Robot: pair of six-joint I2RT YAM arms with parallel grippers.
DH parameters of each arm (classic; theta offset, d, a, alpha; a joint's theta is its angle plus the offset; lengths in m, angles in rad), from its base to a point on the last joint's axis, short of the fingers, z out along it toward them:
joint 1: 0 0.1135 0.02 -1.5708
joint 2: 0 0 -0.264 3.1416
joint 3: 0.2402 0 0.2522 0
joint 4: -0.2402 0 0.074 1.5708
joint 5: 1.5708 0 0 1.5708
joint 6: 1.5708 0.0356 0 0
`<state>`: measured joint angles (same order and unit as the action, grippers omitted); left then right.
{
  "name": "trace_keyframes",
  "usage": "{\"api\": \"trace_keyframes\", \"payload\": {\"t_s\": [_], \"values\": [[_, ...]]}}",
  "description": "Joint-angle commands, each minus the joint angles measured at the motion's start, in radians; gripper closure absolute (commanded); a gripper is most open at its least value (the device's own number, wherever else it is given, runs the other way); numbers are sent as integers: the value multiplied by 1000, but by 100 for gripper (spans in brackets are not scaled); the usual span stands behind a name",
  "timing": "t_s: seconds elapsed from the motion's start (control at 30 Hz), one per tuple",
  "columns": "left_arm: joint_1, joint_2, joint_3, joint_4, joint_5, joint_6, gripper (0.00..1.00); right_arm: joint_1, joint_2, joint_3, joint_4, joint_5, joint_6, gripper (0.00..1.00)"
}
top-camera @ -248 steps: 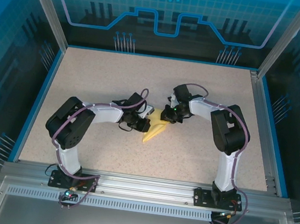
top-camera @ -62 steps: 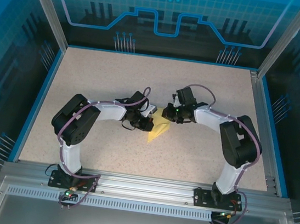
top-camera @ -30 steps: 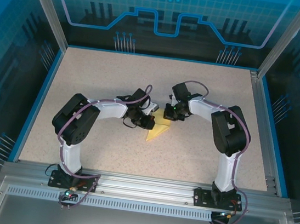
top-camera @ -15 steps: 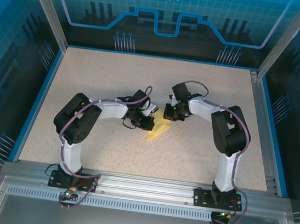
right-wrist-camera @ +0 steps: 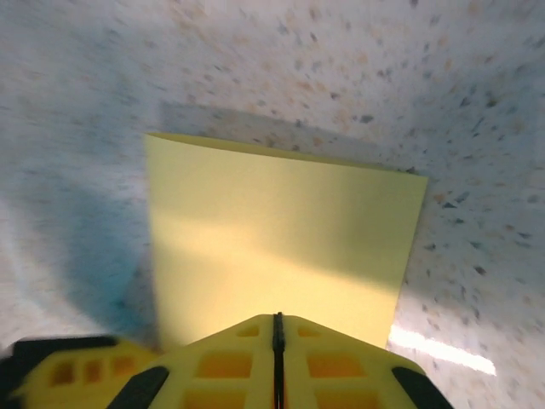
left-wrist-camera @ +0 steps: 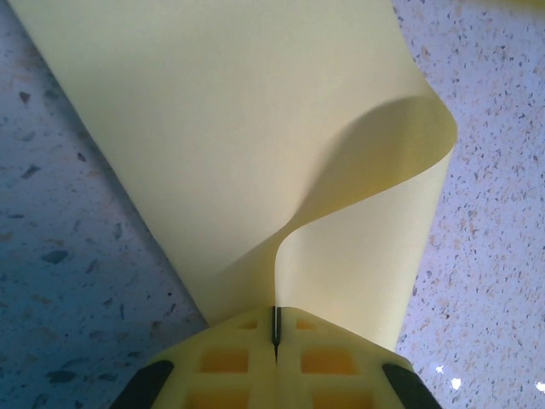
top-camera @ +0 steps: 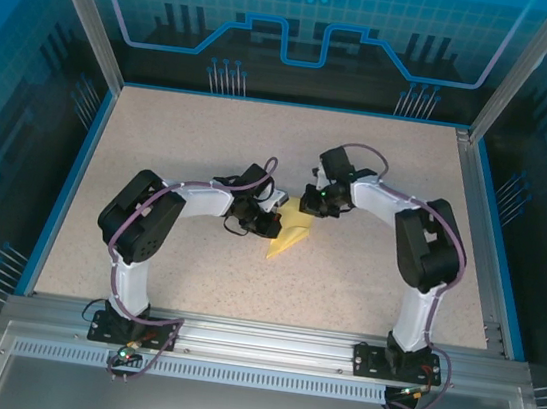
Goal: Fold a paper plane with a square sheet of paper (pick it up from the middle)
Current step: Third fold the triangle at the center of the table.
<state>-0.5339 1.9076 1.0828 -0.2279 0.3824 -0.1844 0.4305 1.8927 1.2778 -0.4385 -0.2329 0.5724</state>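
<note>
The pale-yellow sheet of paper (top-camera: 286, 239) lies mid-table, folded to a narrow dart shape with its point toward the near edge. My left gripper (top-camera: 272, 225) is at its left side, shut on it. In the left wrist view the paper (left-wrist-camera: 255, 128) runs into the seam of the closed jaws (left-wrist-camera: 275, 326) and one flap curls up to the right. My right gripper (top-camera: 311, 208) is at the paper's far end. In the blurred right wrist view its jaws (right-wrist-camera: 277, 322) are shut and a flat rectangular part of the paper (right-wrist-camera: 281, 239) lies face-on just past the tips, with no paper in the seam.
The speckled table (top-camera: 211, 146) is bounded by a blue rim and metal frame posts (top-camera: 87, 14). Both arms bend inward toward the middle, with the right arm's elbow (top-camera: 430, 240) out to the right.
The right arm's elbow has swung out to the right and its gripper has shifted slightly at the paper's far end. The left gripper and the paper have hardly moved.
</note>
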Motion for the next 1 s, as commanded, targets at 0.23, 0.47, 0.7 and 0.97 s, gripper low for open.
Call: {"api": "trace_keyframes", "payload": {"t_s": [0.23, 0.47, 0.7, 0.97], "values": [[-6, 12, -35, 8, 10, -15, 95, 17, -358, -435, 395, -117, 260, 100], [-5, 10, -38, 4, 16, -9, 95, 213, -353, -556, 554, -120, 397, 100], [-6, 14, -34, 3, 20, -12, 95, 289, -242, -557, 643, -130, 450, 100], [-7, 19, -29, -8, 24, -3, 95, 304, -163, -508, 641, -147, 453, 100]]}}
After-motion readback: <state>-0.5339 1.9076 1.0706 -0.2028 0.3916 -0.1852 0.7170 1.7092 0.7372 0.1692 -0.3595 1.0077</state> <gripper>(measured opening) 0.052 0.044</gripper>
